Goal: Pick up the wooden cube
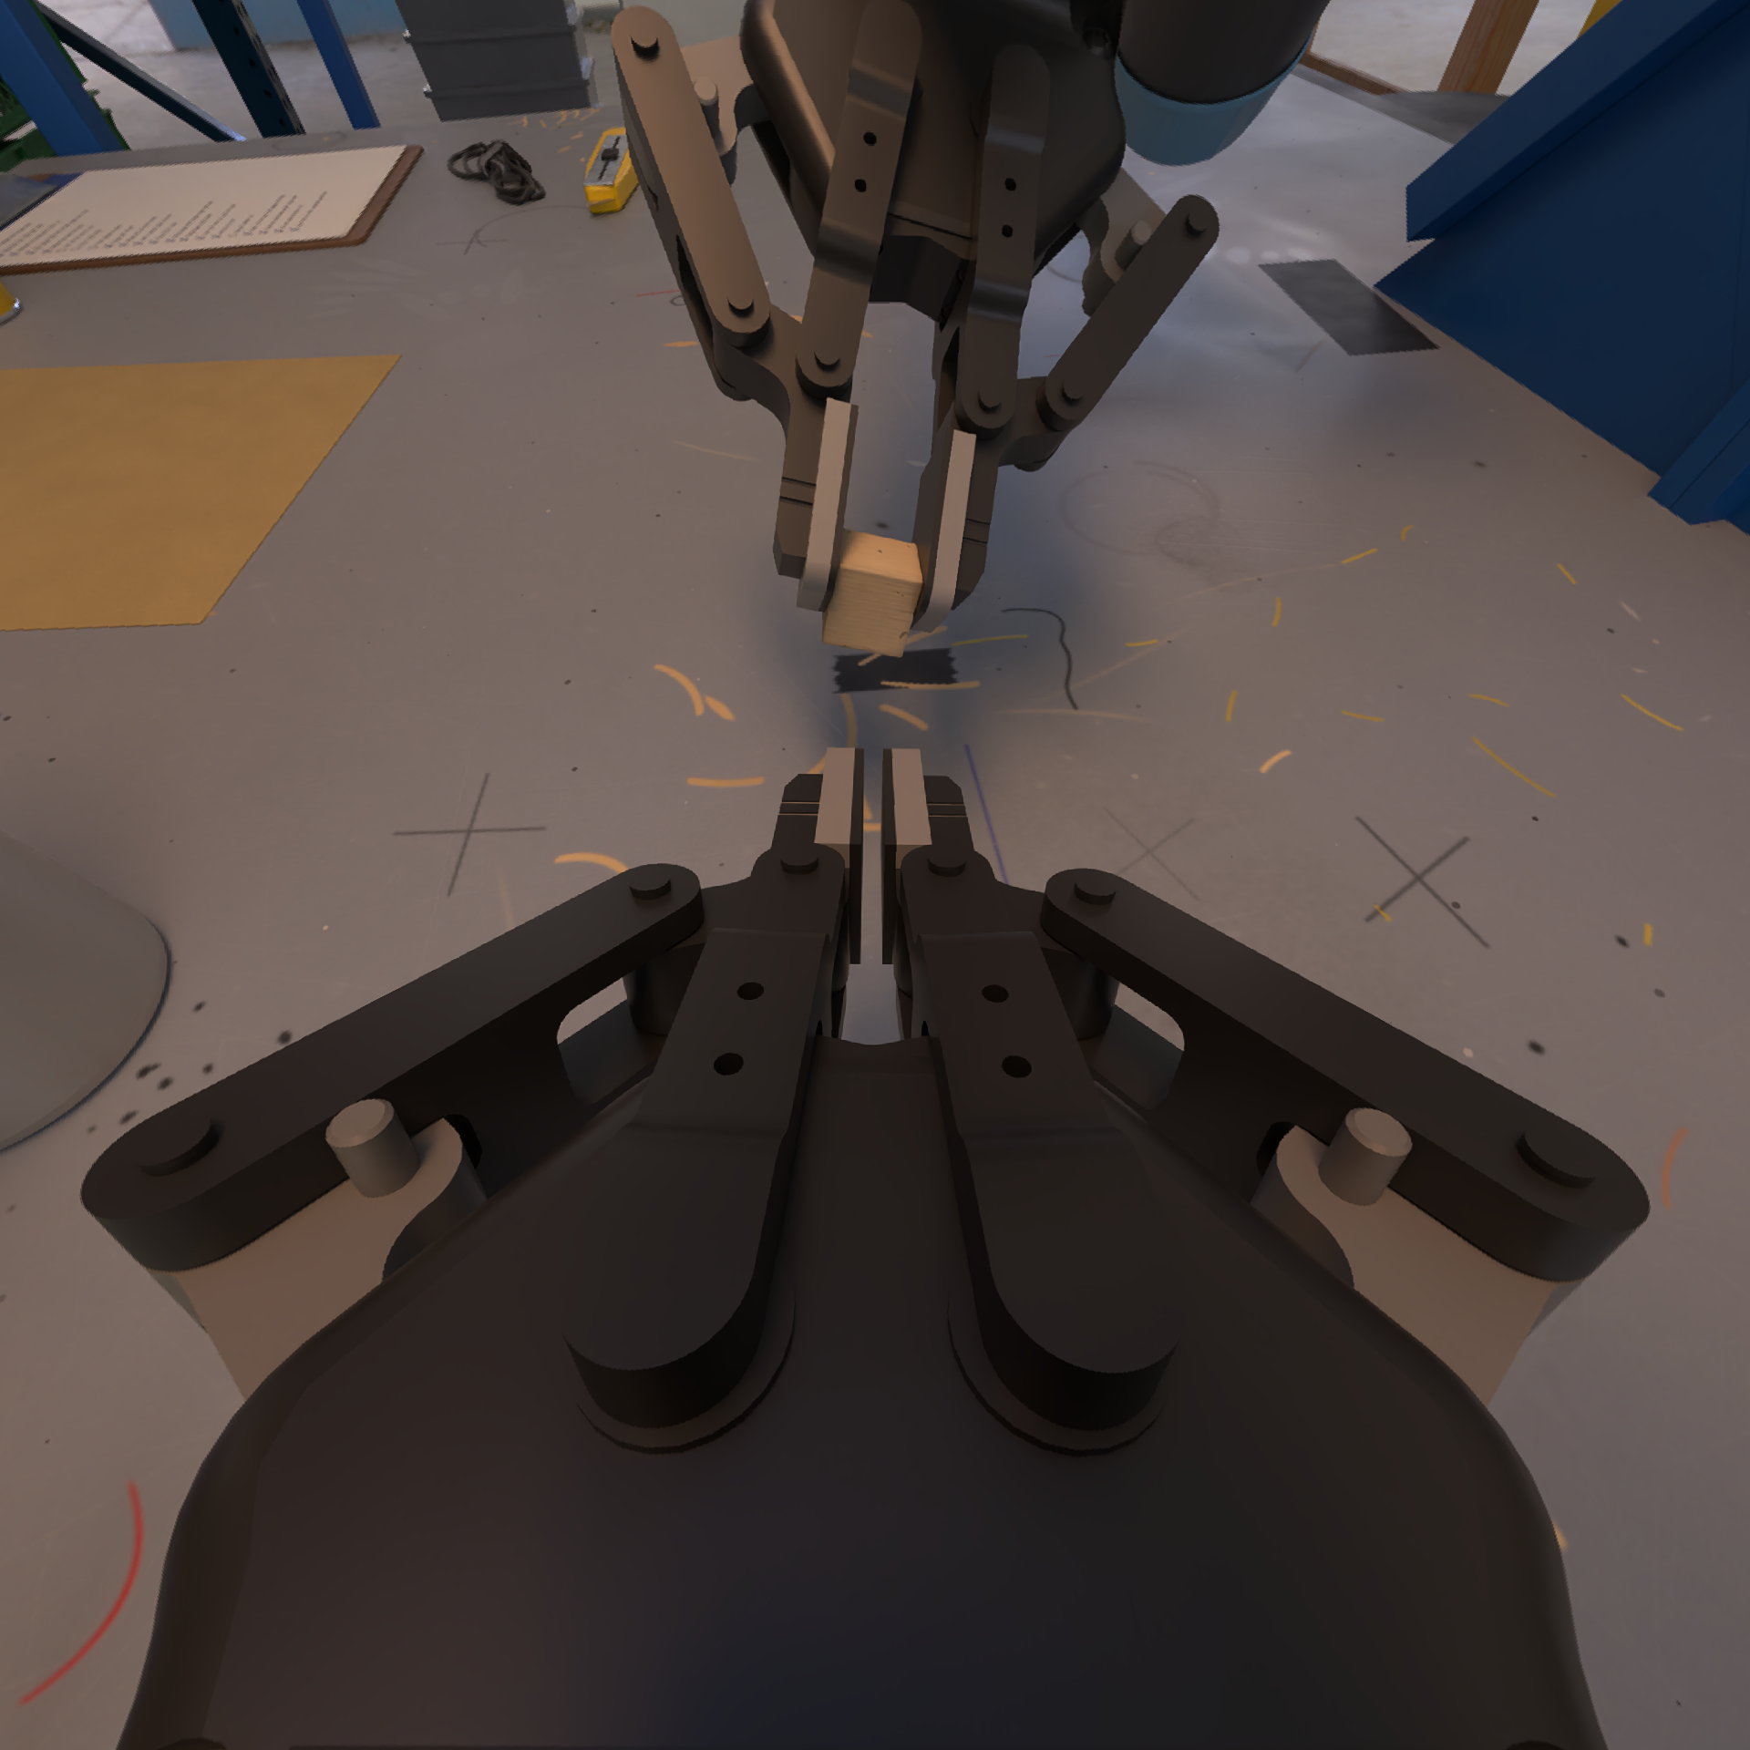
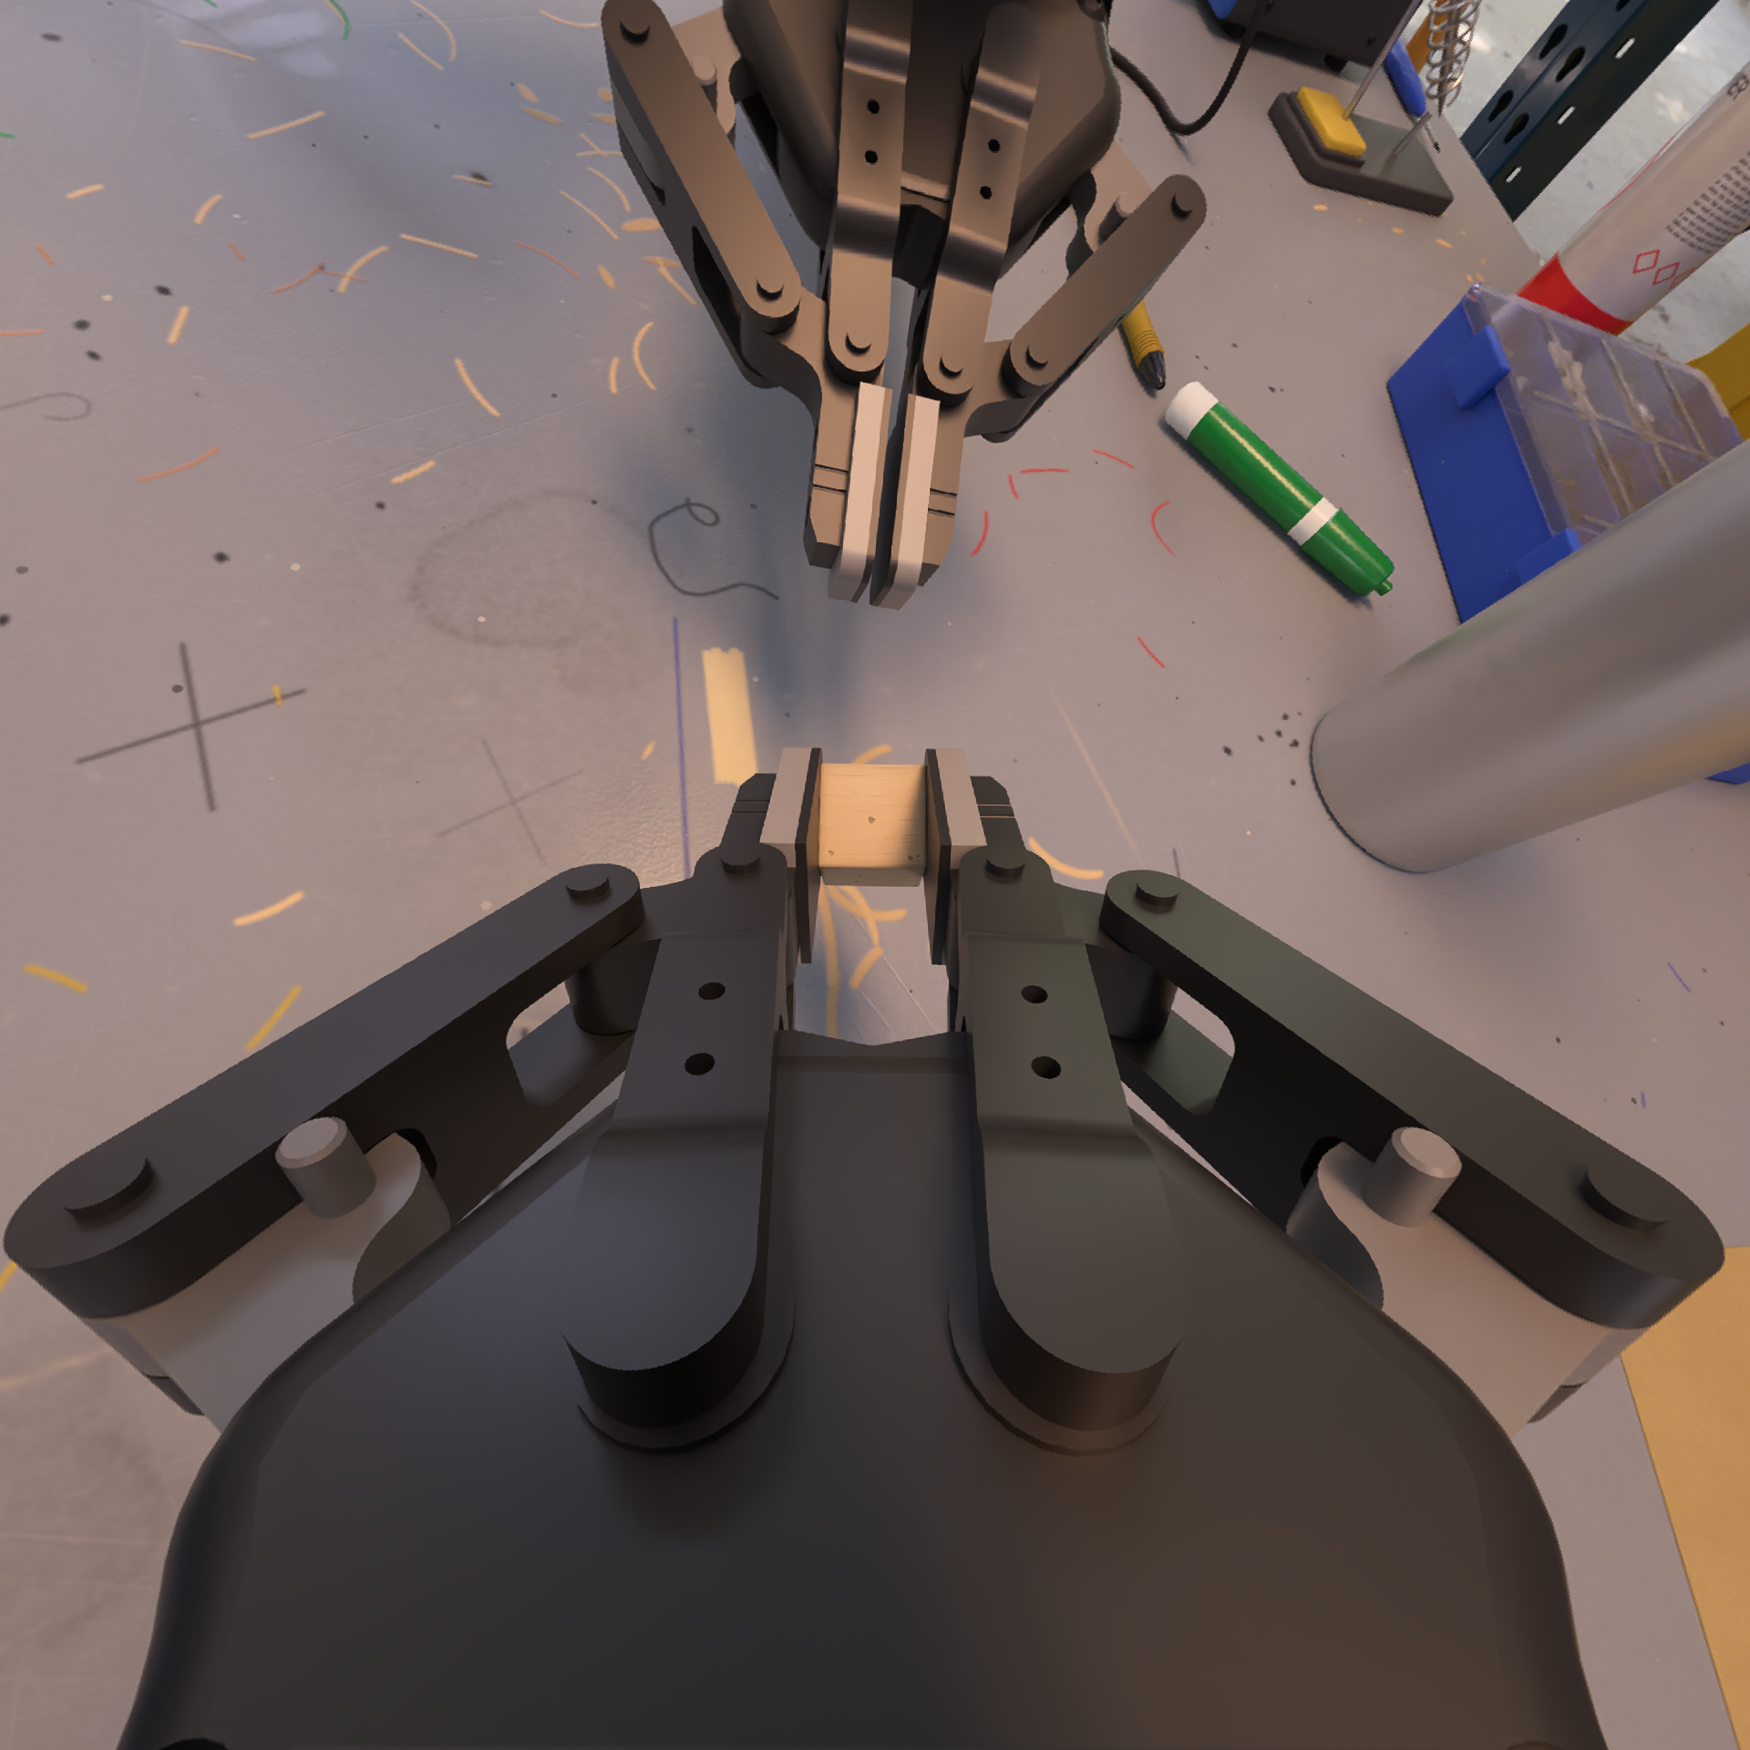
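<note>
The wooden cube (image 2: 869,822) is a small pale block clamped between the pads of my right gripper (image 2: 869,800), which is shut on it. In the left wrist view the same cube (image 1: 873,606) hangs in the right gripper (image 1: 876,592) a little above the grey table, over a strip of black tape (image 1: 904,674). My left gripper (image 1: 873,791) is shut and empty, its pads almost touching, facing the cube from a short distance. It also shows in the right wrist view (image 2: 869,578), opposite the cube.
A green marker (image 2: 1278,488), a blue parts box (image 2: 1572,445) and a grey cylinder (image 2: 1553,701) lie to the right. A clipboard (image 1: 204,204), a yellow tool (image 1: 609,170), black rubber bands (image 1: 497,170) and a tan sheet (image 1: 161,483) sit at the left.
</note>
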`<state>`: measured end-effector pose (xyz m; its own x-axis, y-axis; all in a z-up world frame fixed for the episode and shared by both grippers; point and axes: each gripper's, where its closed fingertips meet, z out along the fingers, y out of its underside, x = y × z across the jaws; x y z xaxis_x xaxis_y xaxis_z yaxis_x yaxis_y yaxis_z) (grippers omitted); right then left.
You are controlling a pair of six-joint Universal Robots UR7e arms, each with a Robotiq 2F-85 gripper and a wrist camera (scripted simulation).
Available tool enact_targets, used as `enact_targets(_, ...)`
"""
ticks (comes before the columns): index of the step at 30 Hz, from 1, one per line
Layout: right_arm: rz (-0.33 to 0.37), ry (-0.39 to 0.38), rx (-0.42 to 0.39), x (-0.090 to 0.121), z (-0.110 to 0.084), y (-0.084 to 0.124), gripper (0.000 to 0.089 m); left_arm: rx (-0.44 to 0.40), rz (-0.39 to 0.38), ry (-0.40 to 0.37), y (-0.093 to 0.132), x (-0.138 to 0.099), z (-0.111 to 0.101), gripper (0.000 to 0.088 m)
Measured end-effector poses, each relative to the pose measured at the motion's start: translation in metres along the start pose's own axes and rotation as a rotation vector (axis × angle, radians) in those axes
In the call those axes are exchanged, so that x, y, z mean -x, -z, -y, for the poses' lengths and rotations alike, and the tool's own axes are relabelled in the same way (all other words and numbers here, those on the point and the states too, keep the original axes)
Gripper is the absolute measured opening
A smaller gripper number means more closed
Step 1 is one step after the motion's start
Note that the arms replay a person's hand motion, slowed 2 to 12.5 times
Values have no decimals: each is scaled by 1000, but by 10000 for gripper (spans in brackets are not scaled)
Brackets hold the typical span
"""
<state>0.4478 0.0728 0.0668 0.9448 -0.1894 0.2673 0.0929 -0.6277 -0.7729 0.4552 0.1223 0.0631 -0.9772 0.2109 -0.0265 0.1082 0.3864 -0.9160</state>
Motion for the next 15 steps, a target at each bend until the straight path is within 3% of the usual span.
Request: enact_targets(15,78,-75,-69,2,3,5,189,-29,-29,78,-3,-1,5,34)
